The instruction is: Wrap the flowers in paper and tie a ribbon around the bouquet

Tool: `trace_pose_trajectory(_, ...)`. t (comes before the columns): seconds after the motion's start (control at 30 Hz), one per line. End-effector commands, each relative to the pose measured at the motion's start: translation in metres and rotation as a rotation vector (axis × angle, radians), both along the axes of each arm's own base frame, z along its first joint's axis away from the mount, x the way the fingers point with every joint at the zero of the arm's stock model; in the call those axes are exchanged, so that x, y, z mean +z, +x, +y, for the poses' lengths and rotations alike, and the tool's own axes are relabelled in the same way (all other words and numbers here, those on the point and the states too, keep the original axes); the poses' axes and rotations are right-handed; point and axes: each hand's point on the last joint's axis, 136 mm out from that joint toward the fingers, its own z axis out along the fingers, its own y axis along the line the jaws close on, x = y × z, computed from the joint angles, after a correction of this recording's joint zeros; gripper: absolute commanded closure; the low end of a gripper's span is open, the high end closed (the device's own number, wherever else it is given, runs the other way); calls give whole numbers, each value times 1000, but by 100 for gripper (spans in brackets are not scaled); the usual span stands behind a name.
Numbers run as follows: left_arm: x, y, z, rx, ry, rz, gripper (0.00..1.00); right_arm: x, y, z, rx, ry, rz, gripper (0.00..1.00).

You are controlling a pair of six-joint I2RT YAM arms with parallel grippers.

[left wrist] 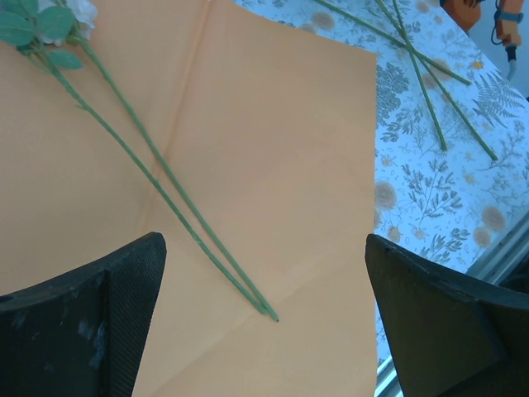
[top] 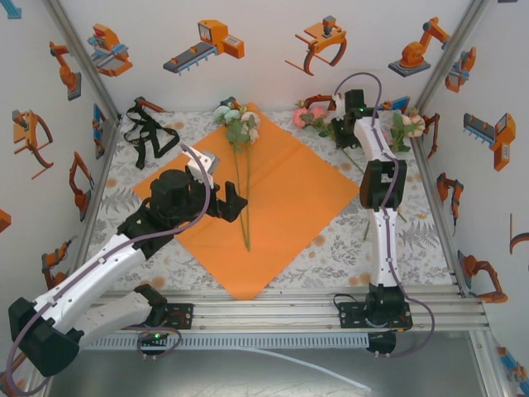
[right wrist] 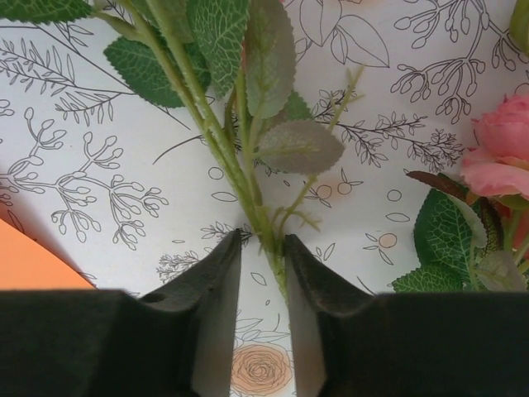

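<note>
The orange paper [top: 285, 194] lies flat as a diamond mid-table. Two flowers [top: 238, 124] rest on it, their thin stems [left wrist: 165, 174] running toward me. My left gripper [top: 234, 203] hovers wide open just left of the stem ends, and its jaws [left wrist: 263, 248] hold nothing. At the back right my right gripper [top: 340, 130] is down among loose flowers [top: 314, 116]. Its jaws [right wrist: 263, 238] stand narrowly apart around a green leafy stem [right wrist: 248, 178]. The stem rests against the right finger, with a gap at the left one. The black ribbon [top: 149, 136] lies bunched at the back left.
More loose flowers [top: 409, 124] lie at the far right by the wall, and a pink bloom [right wrist: 500, 153] sits right of the jaws. Loose stems [left wrist: 421, 74] cross the floral tablecloth beyond the paper's edge. An aluminium rail [top: 314, 302] borders the near side.
</note>
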Motion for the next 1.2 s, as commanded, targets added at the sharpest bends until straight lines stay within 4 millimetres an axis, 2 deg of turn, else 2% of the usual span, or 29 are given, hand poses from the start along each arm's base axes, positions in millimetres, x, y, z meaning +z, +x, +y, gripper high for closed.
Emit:
trace_pose_trajectory(0.0, -3, -3, 15, 43, 36, -24, 2, -6, 7, 4, 14, -52, -21, 80)
trace_pose_trajectory(0.1, -3, -5, 21, 63, 38, -27, 2, 3, 9, 8, 12, -61, -43, 90)
trace_pose_trajectory(0.17, -4, -3, 28, 101, 47, -19, 2, 20, 9, 14, 8, -46, -66, 100)
trace_pose_trajectory(0.23, -7, 0, 36, 148, 59, -5, 2, 43, 8, 23, 1, -4, -92, 100)
trace_pose_trajectory(0.37, -17, 8, 58, 276, 103, 57, 2, 110, -1, 33, -64, 111, -172, 100)
trace_pose_trajectory(0.47, -22, 12, 71, 346, 100, 101, 2, 152, -13, 37, -144, 230, -222, 100)
trace_pose_trajectory(0.63, -18, 13, 77, 358, -3, 134, 2, 196, -33, 53, -278, 498, -258, 100)
trace_pose_trajectory(0.73, -13, 10, 79, 355, -40, 133, 2, 199, -38, 80, -332, 668, -255, 100)
trace_pose_trajectory(0.83, -11, 7, 82, 362, -55, 137, 2, 191, -40, 127, -309, 705, -260, 100)
trace_pose_trajectory(0.97, -10, 2, 85, 364, -66, 146, 2, 162, -40, 197, -227, 708, -206, 100)
trace_pose_trajectory(1.07, -9, -2, 89, 369, -69, 144, 2, 138, -40, 239, -139, 686, -172, 100)
trace_pose_trajectory(1.1, -9, -2, 90, 373, -68, 143, 2, 133, -40, 251, -99, 693, -169, 100)
trace_pose_trajectory(1.17, -9, -4, 92, 376, -62, 139, 2, 110, -41, 263, -84, 687, -121, 100)
